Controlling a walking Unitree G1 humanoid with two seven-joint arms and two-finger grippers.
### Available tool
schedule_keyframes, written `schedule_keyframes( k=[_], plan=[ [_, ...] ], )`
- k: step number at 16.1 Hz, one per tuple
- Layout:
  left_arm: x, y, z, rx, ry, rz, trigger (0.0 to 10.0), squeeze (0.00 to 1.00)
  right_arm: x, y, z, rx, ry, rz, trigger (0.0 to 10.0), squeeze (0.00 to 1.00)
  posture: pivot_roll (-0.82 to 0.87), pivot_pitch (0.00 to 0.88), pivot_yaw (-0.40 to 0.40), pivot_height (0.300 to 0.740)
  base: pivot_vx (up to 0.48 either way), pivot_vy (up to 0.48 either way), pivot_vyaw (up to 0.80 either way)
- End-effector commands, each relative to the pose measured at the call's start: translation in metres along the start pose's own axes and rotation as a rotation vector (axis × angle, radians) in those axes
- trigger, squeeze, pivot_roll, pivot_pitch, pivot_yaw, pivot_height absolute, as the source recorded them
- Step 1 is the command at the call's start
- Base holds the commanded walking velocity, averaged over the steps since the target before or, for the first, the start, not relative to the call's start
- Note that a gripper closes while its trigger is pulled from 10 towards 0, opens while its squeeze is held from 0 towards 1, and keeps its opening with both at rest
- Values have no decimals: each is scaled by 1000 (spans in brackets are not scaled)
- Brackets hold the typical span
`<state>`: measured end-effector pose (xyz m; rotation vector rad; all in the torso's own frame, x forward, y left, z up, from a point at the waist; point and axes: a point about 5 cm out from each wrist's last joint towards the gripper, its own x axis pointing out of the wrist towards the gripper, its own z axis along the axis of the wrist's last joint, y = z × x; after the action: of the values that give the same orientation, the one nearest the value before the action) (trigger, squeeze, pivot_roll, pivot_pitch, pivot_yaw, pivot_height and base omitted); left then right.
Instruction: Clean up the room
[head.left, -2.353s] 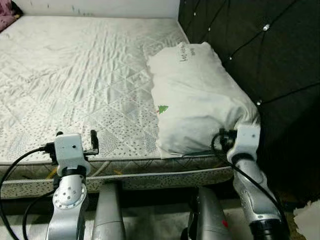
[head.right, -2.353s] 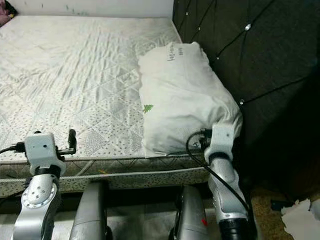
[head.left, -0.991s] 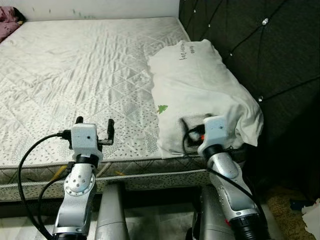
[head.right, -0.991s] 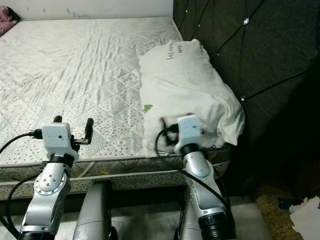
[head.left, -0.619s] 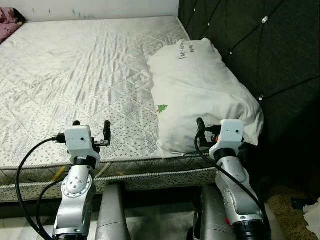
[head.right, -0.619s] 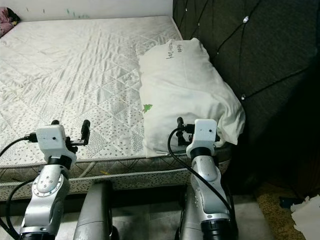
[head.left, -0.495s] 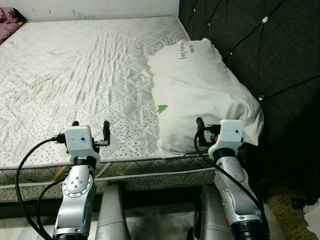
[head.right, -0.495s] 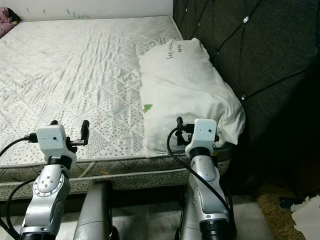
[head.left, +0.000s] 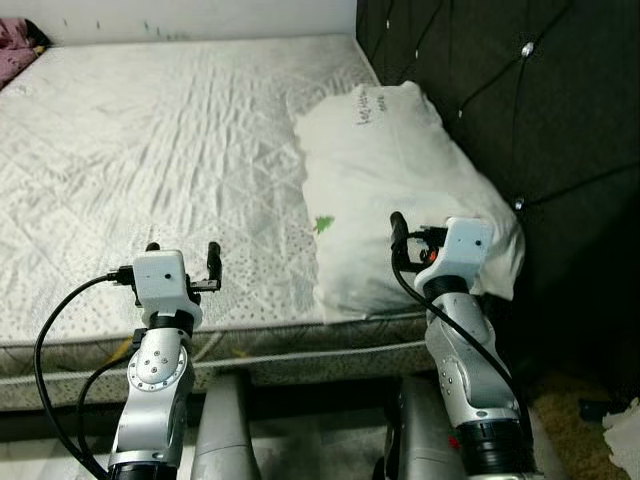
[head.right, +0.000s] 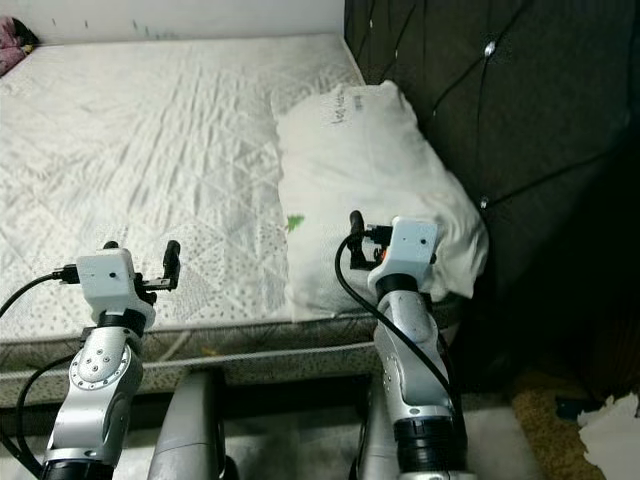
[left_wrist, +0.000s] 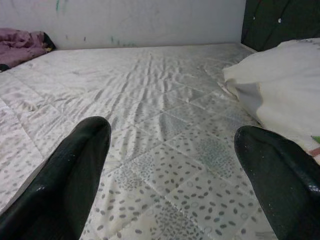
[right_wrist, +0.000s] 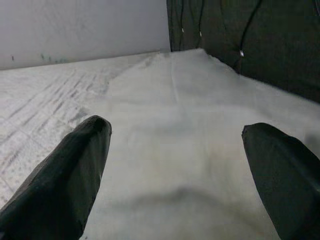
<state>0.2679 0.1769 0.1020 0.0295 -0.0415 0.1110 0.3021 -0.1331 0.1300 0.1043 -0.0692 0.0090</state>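
R gripper (right_wrist: 175, 165) is nearer: fingers spread wide, empty, hovering over the near end of the white pillow (head.left: 400, 190), which lies straight ahead of it on the bare mattress (head.left: 150, 160), just beside the dark tufted headboard (head.left: 520, 110); pillow's long axis runs away from the robot, along the headboard. L gripper (left_wrist: 170, 175) also spread and empty, low over the mattress's near edge, pillow off to its right. Pillow looks soft, puffy cotton w/ small green print, will likely deform under a pinch; mattress is quilted, diamond-stitched, speckled fabric; purple cloth (left_wrist: 22, 45) at the far corner.
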Motion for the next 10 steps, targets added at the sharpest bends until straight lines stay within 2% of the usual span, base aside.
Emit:
schedule_keyframes(
  k=[1, 2, 6, 9, 10],
  plan=[
    [2, -3, 2, 10, -9, -16, 10000, 0, 3, 0, 5, 8, -13, 1, 10000, 0, 86, 0, 24, 620, 0, 0, 0],
    [4, -9, 4, 47, -8, -32, 10000, 0, 3, -2, 5, -3, -11, -6, 10000, 0, 86, 0, 24, 633, 0, 0, 0],
    [5, -10, 0, 54, 16, 2, 10000, 0, 4, -5, 5, -5, -10, -12, 10000, 0, 81, 0, 25, 676, 0, 0, 0],
    [6, -11, 0, 2, 16, -6, 10000, 0, 7, -7, 6, -9, -11, -21, 10000, 0, 82, 0, 21, 707, 0, 0, 0],
    [5, -15, 2, -77, 12, -63, 10000, 0, 8, -7, 6, -10, -12, -20, 10000, 0, 83, 0, 16, 720, 0, 0, 0]
  ],
)
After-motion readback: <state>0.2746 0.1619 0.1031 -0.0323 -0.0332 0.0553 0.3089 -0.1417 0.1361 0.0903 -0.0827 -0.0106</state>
